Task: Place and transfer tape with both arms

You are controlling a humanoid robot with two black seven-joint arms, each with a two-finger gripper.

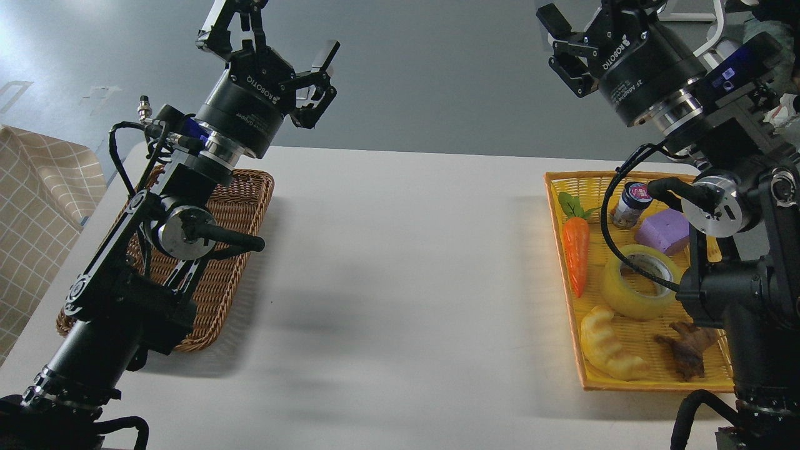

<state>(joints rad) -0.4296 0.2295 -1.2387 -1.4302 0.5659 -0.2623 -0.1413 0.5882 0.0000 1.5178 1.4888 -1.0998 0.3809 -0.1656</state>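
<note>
The tape point(628, 294), a translucent yellow roll with a pale core, lies flat in the yellow tray point(650, 382) at the right, and a black cable of my right arm crosses in front of it. My right gripper point(587, 12) hangs high above the table's far right edge, open and empty, with its upper finger cut off by the frame's top. High above the table's far left, my left gripper point(272, 40) is also open and holds nothing. Both grippers are far from the tape.
The tray also holds a toy carrot point(576, 253), a small jar point(630, 204), a purple block point(664, 231), a pale croissant toy point(606, 344) and a brown root-like piece point(687, 351). A brown wicker basket point(244, 206) sits at the left under my left arm. A checked cloth point(37, 200) lies off the table's left side.
</note>
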